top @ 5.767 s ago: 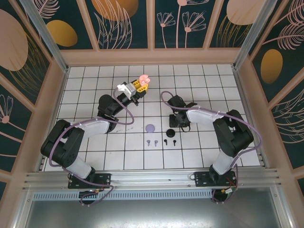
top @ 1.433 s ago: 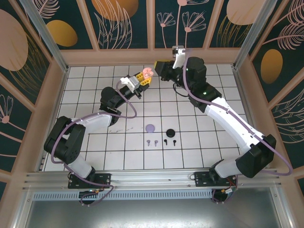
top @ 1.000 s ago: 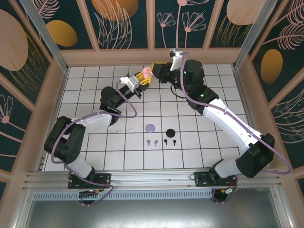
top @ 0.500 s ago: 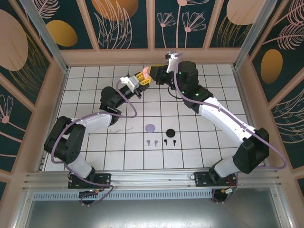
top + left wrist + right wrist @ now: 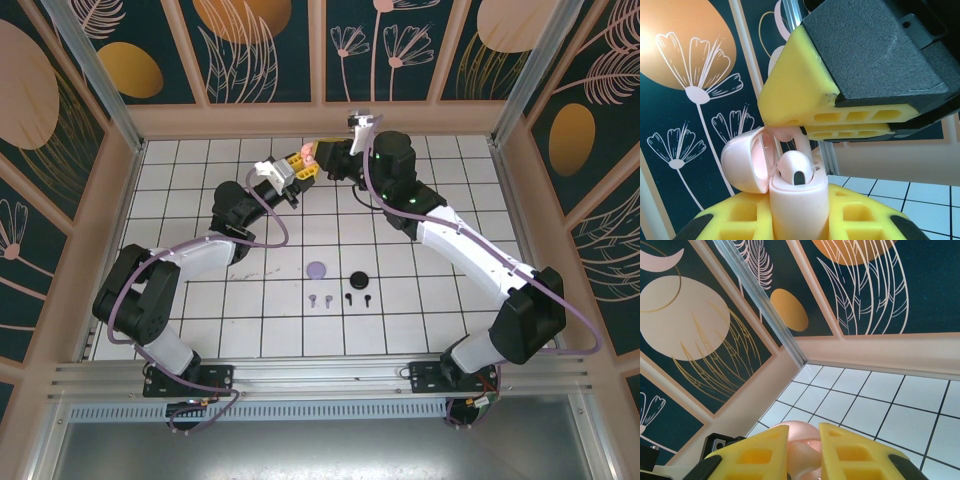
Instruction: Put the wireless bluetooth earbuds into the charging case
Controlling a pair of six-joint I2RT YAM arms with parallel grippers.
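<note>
Looking down from the top external camera, we are holding a small glossy pink plastic charging case (image 5: 308, 153) up off the white tiled table (image 5: 430, 300) in the left gripper (image 5: 299, 165), near the far wall. The right gripper (image 5: 326, 150) is hovering just beside it from the other side. Down on the tiles, a flat round lilac case (image 5: 317, 269) and a flat round black case (image 5: 358, 279) are lying close together. The two tiny lilac earbuds (image 5: 319, 300) and the two tiny black earbuds (image 5: 357, 297) are sitting loose just in front of them, so those pairs are waiting untouched.

Moving to the left wrist camera, our yellow ribbed fingers (image 5: 860, 217) are clamping the pink case upright, its lid (image 5: 742, 160) hanging open to the left. One pink earbud (image 5: 796, 170) is already sitting in its socket. Above it, the right gripper's yellow fingers (image 5: 790, 95) are pinching what appears to be the stem of the second pink earbud (image 5: 801, 142), just over the case, though its tip is partly hidden.

Moving to the right wrist camera, those fingers (image 5: 840, 450) are squeezing the second pink earbud (image 5: 801, 456) between them, directly above the pink case (image 5: 795, 432). We are judging the task roughly a sixth done, with this bud about to seat and four more remaining.
</note>
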